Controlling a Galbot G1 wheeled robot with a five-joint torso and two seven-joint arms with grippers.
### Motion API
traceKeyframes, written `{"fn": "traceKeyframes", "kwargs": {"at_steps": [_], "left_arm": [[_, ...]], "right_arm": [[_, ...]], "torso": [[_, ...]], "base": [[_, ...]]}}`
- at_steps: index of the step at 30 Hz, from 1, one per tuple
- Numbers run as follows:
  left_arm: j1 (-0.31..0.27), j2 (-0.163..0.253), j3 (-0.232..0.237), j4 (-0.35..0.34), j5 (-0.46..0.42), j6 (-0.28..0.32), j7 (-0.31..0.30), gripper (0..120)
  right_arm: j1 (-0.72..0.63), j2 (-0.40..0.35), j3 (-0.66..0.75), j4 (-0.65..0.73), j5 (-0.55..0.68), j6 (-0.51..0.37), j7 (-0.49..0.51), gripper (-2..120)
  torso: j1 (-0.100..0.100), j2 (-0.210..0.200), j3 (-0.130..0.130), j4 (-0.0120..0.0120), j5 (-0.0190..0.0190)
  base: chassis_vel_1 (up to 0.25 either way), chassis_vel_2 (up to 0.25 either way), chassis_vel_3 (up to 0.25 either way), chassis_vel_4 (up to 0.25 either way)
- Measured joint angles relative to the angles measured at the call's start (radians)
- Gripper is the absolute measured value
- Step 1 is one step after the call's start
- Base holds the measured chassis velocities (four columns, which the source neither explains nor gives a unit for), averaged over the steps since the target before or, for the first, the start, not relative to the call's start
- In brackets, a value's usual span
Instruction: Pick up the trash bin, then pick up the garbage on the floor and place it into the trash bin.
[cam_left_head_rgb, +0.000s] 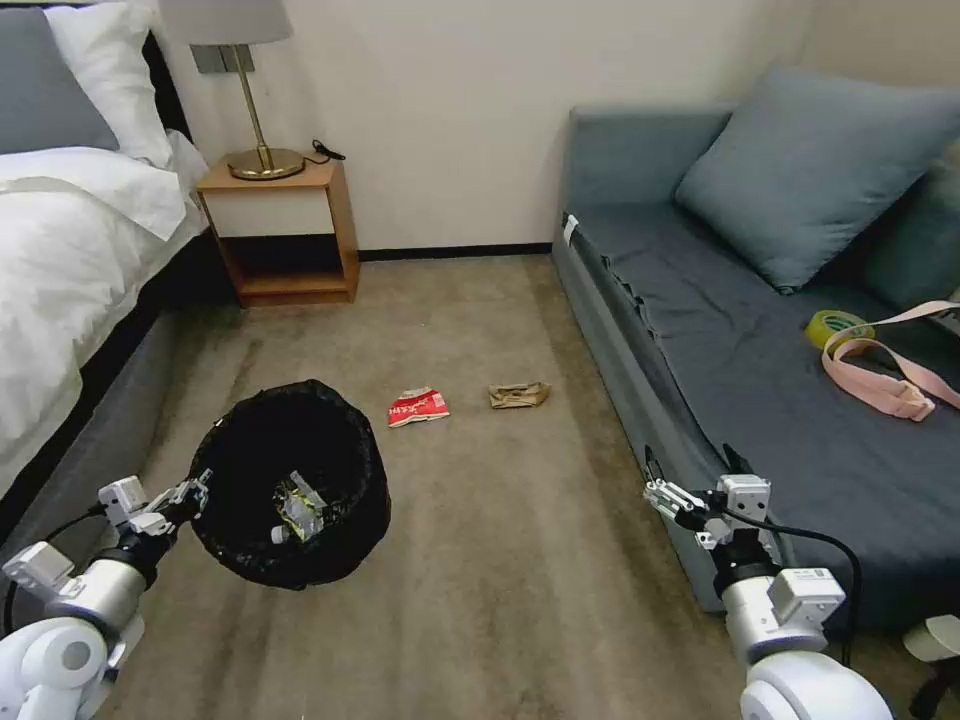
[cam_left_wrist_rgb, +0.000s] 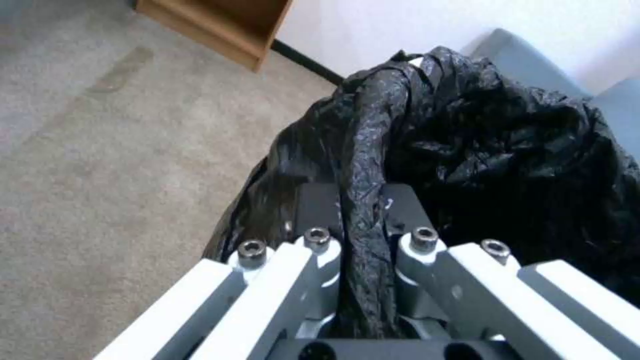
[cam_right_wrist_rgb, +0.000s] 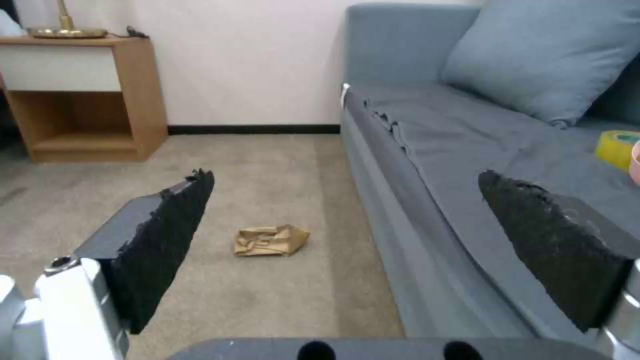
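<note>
Down at seven o'clock in the head view, the left gripper (cam_left_head_rgb: 190, 493) is clamped on the rim of the trash bin (cam_left_head_rgb: 300, 440); the left wrist view shows its fingers (cam_left_wrist_rgb: 313, 210) pinching a fold of the black liner (cam_left_wrist_rgb: 363, 165) between them. The bin hangs tilted, mouth toward the camera, seemingly clear of the carpet (cam_left_head_rgb: 500, 560), and a clear bottle and a foil wrapper (cam_left_head_rgb: 298, 508) already lie inside. At five o'clock the right gripper (cam_left_head_rgb: 690, 468) hovers beside the sofa (cam_left_head_rgb: 760, 380) front, its pads (cam_right_wrist_rgb: 167, 235) spread wide with nothing between them.

So the bin is in hand and the collecting looks about half done. Two pieces remain on the floor toward twelve o'clock: the red-white snack packet (cam_left_head_rgb: 418, 406), just beyond the bin, and the crumpled brown paper (cam_left_head_rgb: 519, 395) to its right, near the sofa base. From the right wrist view the paper (cam_right_wrist_rgb: 270, 240) lies straight ahead between the open jaws, so the next move likely calls for a reach forward and down to it, closing flat to the carpet.

The bin's whitish base is hidden by the bag, and the bottle's label cannot be read.
</note>
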Motion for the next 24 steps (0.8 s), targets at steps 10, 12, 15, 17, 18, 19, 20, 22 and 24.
{"fn": "traceKeyframes", "kwargs": {"at_steps": [10, 12, 15, 17, 18, 19, 20, 22, 24], "left_arm": [[0.005, 0.000, 0.002, -0.005, -0.001, 0.000, 0.003, 4], [0.005, 0.000, 0.004, -0.005, -0.001, -0.001, 0.004, 4], [0.005, 0.000, 0.006, -0.005, -0.002, -0.002, 0.006, 4], [0.005, 0.000, 0.008, -0.004, -0.002, -0.003, 0.007, 4], [0.005, 0.000, 0.010, -0.003, -0.002, -0.004, 0.008, 4], [0.005, 0.000, 0.010, -0.003, -0.002, -0.004, 0.008, 4], [0.005, 0.001, 0.011, -0.002, -0.002, -0.004, 0.008, 4], [0.005, 0.001, 0.014, -0.001, -0.001, -0.005, 0.009, 4], [0.004, 0.001, 0.015, 0.000, -0.001, -0.005, 0.009, 4]], "right_arm": [[-0.016, 0.000, 0.001, 0.011, -0.001, 0.004, -0.012, 100], [-0.016, -0.001, 0.003, 0.011, -0.001, 0.004, -0.013, 100], [-0.018, -0.001, 0.003, 0.013, 0.002, 0.004, -0.014, 100], [-0.018, 0.002, 0.003, 0.013, 0.005, 0.003, -0.014, 100], [-0.018, 0.005, 0.003, 0.013, 0.006, 0.002, -0.014, 100], [-0.018, 0.005, 0.003, 0.013, 0.006, 0.002, -0.014, 100], [-0.018, 0.008, 0.003, 0.013, 0.006, 0.002, -0.015, 100], [-0.018, 0.012, 0.002, 0.013, 0.007, 0.001, -0.015, 100], [-0.018, 0.014, 0.002, 0.013, 0.007, 0.001, -0.015, 100]], "torso": [[0.000, 0.000, 0.000, 0.0000, 0.0000], [0.000, 0.000, 0.000, 0.0000, 0.0000], [0.000, 0.000, 0.000, 0.0000, 0.0000], [0.000, 0.000, 0.000, 0.0000, 0.0000], [0.000, 0.000, 0.000, 0.0000, 0.0000], [0.000, 0.000, 0.000, 0.0000, 0.0000], [0.000, 0.000, 0.000, 0.0000, 0.0000], [0.000, 0.000, 0.000, 0.0000, 0.0000], [0.000, 0.000, 0.000, 0.0000, 0.0000]], "base": [[0.000, 0.000, 0.000, 0.000], [0.000, 0.000, 0.000, 0.000], [0.000, 0.000, 0.000, 0.000], [0.000, 0.000, 0.000, 0.000], [0.000, 0.000, 0.000, 0.000], [0.000, 0.000, 0.000, 0.000], [0.000, 0.000, 0.000, 0.000], [0.000, 0.000, 0.000, 0.000], [0.000, 0.000, 0.000, 0.000]]}}
